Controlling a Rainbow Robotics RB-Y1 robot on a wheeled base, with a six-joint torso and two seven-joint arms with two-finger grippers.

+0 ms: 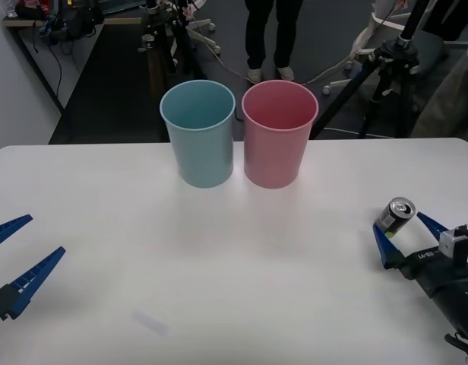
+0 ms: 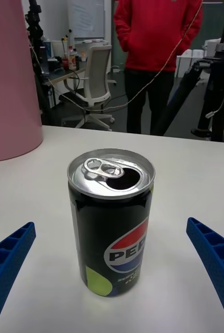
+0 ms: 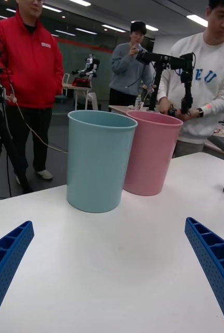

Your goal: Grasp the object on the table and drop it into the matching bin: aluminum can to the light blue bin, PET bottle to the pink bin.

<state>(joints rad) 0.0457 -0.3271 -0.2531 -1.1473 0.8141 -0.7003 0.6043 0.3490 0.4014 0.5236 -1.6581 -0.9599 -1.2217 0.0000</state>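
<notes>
We see our left gripper [image 1: 14, 258] spread wide, well above the white worktop [image 1: 219, 251]. The light blue bin [image 1: 198, 133] and pink bin [image 1: 279, 133] stand side by side at the back. The can [image 1: 394, 216] stands upright between the wide-spread fingers of our right gripper [image 1: 409, 232].

One can [image 1: 394, 215], two bins (light blue [image 1: 198, 133], pink [image 1: 278, 133]), one table [image 1: 219, 258]

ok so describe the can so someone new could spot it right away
On the white table, look at the right side, well in front of the pink bin. The aluminum can stands upright between the open fingers of the right gripper: small, black, silver-topped, unlike the tall plastic bins.
</notes>
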